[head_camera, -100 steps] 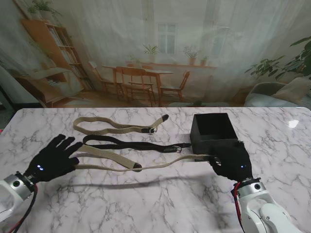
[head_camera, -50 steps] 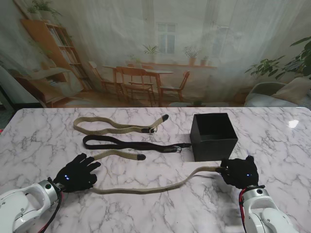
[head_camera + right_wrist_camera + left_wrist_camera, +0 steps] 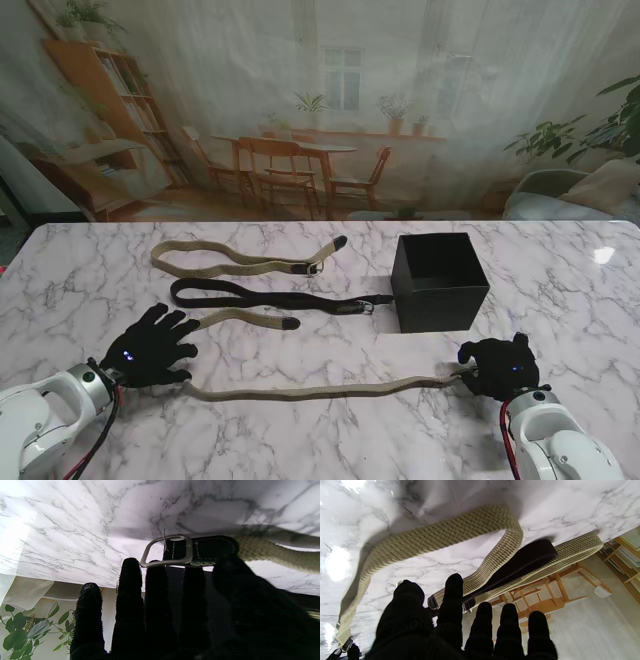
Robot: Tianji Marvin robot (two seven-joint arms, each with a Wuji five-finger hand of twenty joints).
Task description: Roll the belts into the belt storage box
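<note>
Stand view: right hand grips the tan belt's buckle and has drawn it nearer me, clear of the box. Left hand, fingers spread, hovers over the belt, now straighter for rolling.

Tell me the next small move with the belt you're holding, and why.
Probably start curling the buckle inward with the right hand: the tan belt lies stretched out flat toward the left hand, still unrolled, and the black box stands empty.
</note>
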